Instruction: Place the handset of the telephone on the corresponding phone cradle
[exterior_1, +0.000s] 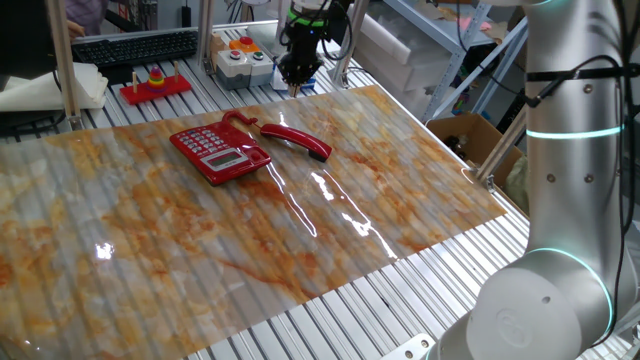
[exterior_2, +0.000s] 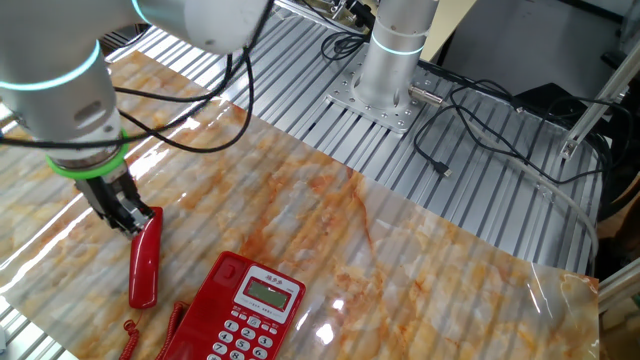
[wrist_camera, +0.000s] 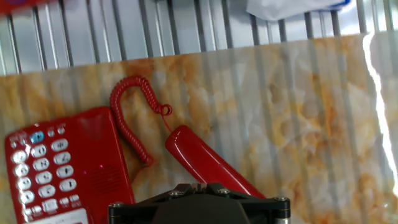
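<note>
The red handset (exterior_1: 297, 138) lies flat on the marbled mat, off the telephone (exterior_1: 220, 152) and just right of it. Its coiled red cord (wrist_camera: 127, 118) loops back to the base. The phone cradle (wrist_camera: 99, 162) is the bare red strip beside the pale keypad (wrist_camera: 40, 165), and nothing lies in it. My gripper (exterior_1: 296, 88) hangs above the mat, over the handset's end (exterior_2: 147, 262). Its fingers look shut and hold nothing. The hand view shows the handset (wrist_camera: 205, 162) below the gripper body.
A red tray with stacking rings (exterior_1: 155, 85), a button box (exterior_1: 243, 58) and a keyboard (exterior_1: 135, 45) stand behind the mat. A cardboard box (exterior_1: 465, 135) is off the table's right side. The arm's base (exterior_2: 395, 60) and cables (exterior_2: 480, 110) are nearby.
</note>
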